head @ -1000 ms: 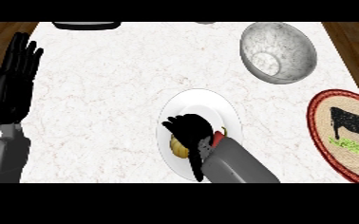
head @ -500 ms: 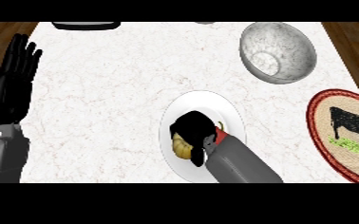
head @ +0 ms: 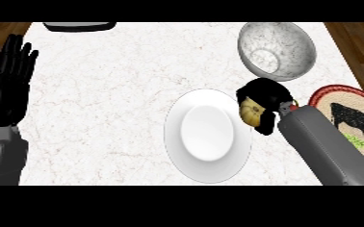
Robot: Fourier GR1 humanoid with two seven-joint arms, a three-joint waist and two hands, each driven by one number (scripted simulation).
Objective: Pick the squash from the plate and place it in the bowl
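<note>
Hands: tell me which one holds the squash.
The right hand, curled round the squash beside the plate; the left hand rests open, holding nothing.

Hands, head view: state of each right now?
Left hand: open, fingers up, resting at the left edge, holding nothing.
Right hand: shut on the small yellow squash, by the right rim of the round white plate.

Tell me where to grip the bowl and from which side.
Likely the bowl by its rim, pinched from above on the near side: it sits mouth up, with a thin wall. The right hand is nearest but curled round the squash.
</note>
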